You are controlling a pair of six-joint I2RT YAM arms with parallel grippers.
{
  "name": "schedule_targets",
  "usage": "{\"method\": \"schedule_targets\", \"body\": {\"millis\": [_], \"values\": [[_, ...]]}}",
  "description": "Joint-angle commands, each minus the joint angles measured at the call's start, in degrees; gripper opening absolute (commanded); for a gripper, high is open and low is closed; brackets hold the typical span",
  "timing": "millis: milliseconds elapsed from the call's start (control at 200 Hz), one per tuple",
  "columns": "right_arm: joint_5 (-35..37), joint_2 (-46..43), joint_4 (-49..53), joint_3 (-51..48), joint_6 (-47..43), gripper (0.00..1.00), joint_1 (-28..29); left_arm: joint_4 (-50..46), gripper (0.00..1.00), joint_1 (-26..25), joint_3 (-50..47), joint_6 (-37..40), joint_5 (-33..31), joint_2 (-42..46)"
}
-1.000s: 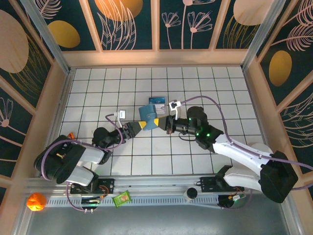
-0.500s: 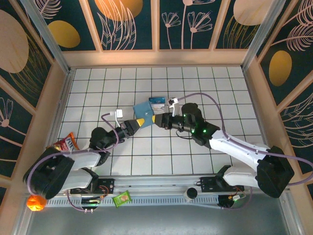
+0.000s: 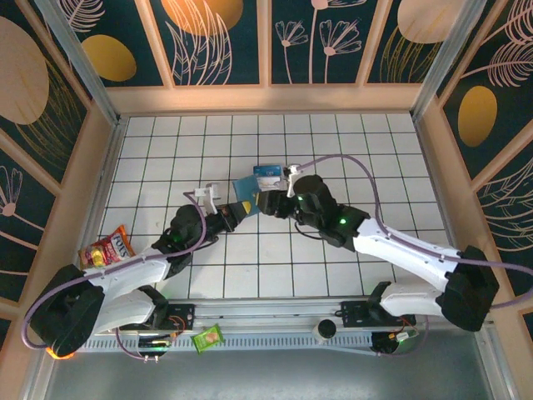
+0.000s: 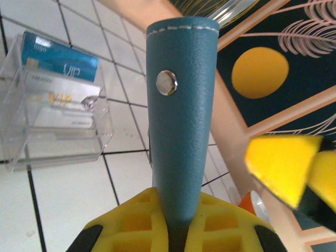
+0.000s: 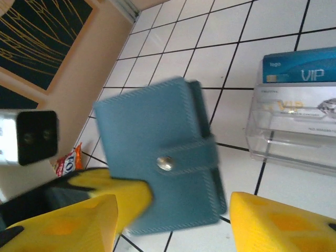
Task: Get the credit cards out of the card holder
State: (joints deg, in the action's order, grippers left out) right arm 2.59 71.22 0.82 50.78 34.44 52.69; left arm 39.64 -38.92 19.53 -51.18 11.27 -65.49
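Arms stretch from the near edge toward the middle of the surface [image 3: 333,133]. A green packet [image 3: 207,337] lies by the near rail, and a snack bag [image 3: 107,248] sits off to the left. The left gripper [image 3: 234,212] is clamped tight on the card holder [image 3: 247,187]. Its yellow fingers [image 4: 142,220] pinch the near edge so the holder sticks up off the tiles, snap strap fastened. The right gripper [image 3: 271,202] sits just right of it, spread wide and holding nothing. Just beyond is a clear plastic case [image 3: 268,173] with blue and white cards inside.
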Motion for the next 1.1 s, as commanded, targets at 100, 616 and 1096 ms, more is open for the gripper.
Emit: {"method": "schedule_targets", "body": {"millis": [100,616,1096], "values": [[5.2,6.0,3.9,4.9,-1.0,0.58,1.2,-1.4,0.00,-1.5,3.0,1.2,-2.3,-0.4],[8.5,13.4,9.8,9.1,-2.1,0.52,1.4,0.0,0.00,-1.7,2.7,0.6,-0.1,0.3],[15.8,13.9,11.7,9.1,-3.1,0.09,1.4,-1.6,0.00,-1.7,2.4,-0.1,-0.1,0.6]]}}
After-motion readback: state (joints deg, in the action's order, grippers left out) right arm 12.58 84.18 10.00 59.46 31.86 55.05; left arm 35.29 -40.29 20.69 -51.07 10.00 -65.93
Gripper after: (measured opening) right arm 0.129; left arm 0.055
